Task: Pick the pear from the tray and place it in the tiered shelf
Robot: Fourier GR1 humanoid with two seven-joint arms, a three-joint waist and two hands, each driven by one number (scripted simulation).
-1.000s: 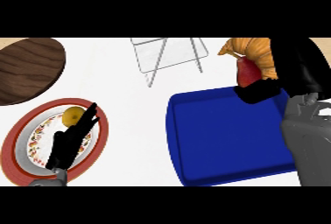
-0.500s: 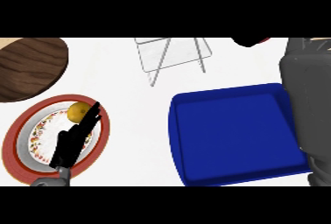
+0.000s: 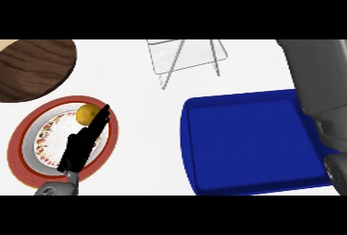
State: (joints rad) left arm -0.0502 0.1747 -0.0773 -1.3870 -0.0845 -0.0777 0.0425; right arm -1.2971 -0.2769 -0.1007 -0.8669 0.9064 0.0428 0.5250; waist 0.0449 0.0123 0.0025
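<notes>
One deep blue rectangular plastic tray [image 3: 254,142] fills lower right of frame, bare inside; no pear visible on it or elsewhere in view. Grey right forearm [image 3: 318,87] crosses right edge from top, hand out of frame, so any hold on pear cannot be told. Red-rimmed patterned round plate [image 3: 30,151] at lower left. Dark wooden round board [image 3: 30,66] at upper left. Wire tiered shelf [image 3: 186,57] at top centre, target, nothing seen in it. Left hand [image 3: 81,144] rests over plate, fingers straight, holding nothing, parked clear of work. Small yellow round fruit [image 3: 86,113] on plate beside fingertips.
</notes>
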